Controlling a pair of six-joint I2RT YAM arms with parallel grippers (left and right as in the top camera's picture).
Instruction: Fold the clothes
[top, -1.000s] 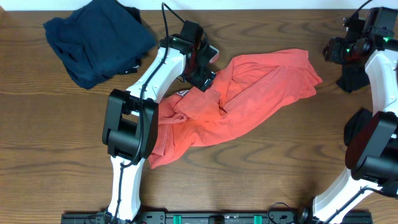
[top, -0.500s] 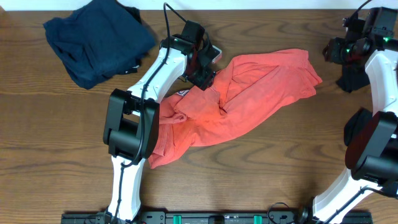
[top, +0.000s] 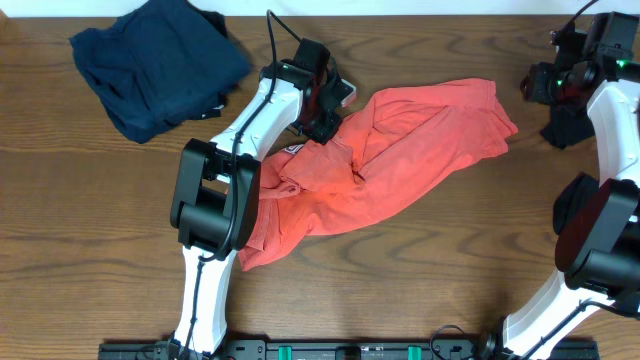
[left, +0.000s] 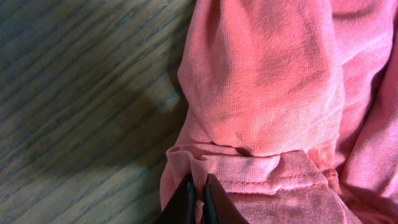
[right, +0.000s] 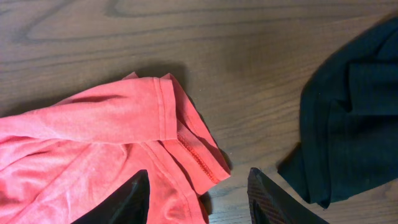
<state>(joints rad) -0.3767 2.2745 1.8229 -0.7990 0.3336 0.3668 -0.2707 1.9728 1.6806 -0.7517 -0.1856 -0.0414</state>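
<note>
On the wooden table (top: 450, 260), the left gripper (left: 200, 183), open a second ago, is pinching the red-orange T-shirt (top: 400, 160); the right gripper (right: 199, 173) is hovering, jaws apart.

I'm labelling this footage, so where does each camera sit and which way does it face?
Overhead: above the table, facing straight down; left arm, right arm, red-orange shirt, navy shirt.
Left wrist: on the left arm, facing down; left gripper shut on the shirt's hem.
Right wrist: on the right arm, facing down; open right gripper, black shirt.
All three share the red-orange shirt.
</note>
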